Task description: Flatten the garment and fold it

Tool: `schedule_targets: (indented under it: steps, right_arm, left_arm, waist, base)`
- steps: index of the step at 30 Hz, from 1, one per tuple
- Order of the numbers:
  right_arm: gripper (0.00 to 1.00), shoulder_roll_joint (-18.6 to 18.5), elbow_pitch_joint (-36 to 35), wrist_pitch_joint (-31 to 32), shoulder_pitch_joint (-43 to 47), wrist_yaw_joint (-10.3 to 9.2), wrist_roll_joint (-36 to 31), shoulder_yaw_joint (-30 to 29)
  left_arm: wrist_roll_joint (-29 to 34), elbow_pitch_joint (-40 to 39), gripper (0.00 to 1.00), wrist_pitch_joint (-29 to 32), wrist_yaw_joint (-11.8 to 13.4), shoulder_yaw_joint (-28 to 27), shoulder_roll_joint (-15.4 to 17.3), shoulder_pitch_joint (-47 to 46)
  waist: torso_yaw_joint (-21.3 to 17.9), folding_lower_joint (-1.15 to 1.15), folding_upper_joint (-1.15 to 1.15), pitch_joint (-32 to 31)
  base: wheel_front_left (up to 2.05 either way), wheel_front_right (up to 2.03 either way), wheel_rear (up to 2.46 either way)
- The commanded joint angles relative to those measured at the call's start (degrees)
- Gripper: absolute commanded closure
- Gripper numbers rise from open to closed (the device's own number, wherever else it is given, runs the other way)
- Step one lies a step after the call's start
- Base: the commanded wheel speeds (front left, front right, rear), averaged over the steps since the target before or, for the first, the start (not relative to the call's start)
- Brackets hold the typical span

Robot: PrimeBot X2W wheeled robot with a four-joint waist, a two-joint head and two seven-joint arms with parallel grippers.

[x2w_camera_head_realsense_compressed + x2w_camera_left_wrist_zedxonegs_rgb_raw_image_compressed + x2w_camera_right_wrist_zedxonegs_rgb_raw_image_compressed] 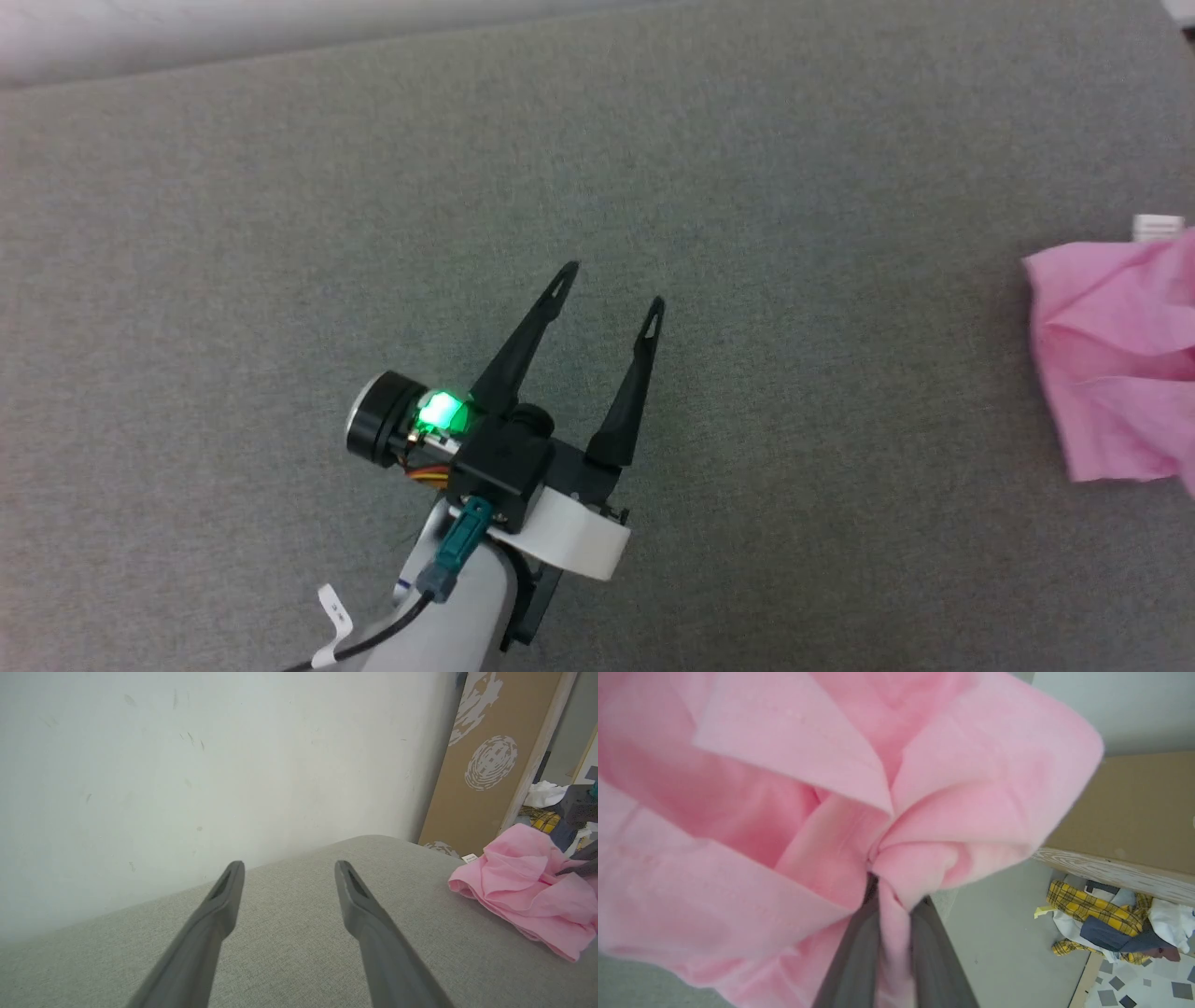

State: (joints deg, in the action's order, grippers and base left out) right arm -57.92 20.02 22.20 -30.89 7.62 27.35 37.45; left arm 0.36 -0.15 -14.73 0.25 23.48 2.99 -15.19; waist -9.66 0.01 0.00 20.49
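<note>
Now | light pink thin-fabric shorts [1111,355] are held up bunched over grey upholstered surface [653,168], robot's right | right gripper [894,896] jaws pinch a fold | left gripper [612,287] jaws spread, well apart | best: grip opposite edge, pull evenly.

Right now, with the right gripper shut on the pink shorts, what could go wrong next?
The right gripper pinches a bunched wad of the shorts, so pulling may drag layers together. The left gripper is open and apart from the cloth, leaving nothing to anchor it. The shorts are held up near the edge of the grey cushion and could slip off.
</note>
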Motion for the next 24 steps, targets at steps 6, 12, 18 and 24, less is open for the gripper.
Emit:
schedule_targets:
  steps: [6,12,18,24]
  right_arm:
    - [1.0,-3.2,10.2,-8.1,-1.5,-0.13,-3.1,-0.4]
    - [1.0,-2.0,19.5,-16.1,-3.1,-0.13,-5.3,-5.3]
    - [1.0,0.4,25.6,-19.7,-3.4,-0.13,-6.6,-6.9]
    - [0.0,1.8,28.6,-19.9,-4.6,-0.13,-6.8,-6.8]
  left_arm:
    - [0.8,-2.0,0.0,-0.3,0.2,1.2,0.3,-2.7]
    - [0.7,-3.5,0.0,-0.3,0.9,2.0,0.7,-4.0]
    - [0.1,-3.5,0.0,-0.3,1.6,2.2,1.1,-4.0]
    - [-0.8,-2.7,0.0,-0.3,2.3,1.8,1.2,-3.2]
  waist:
    - [1.5,-0.01,0.0,8.2]
    - [4.0,-0.01,0.0,10.9]
    - [4.9,-0.01,0.0,10.9]
    - [4.3,-0.01,0.0,7.6]
  base:
    - [0.0,0.0,0.0]
    - [0.0,0.0,0.0]
    - [0.0,0.0,0.0]
    - [0.0,0.0,0.0]
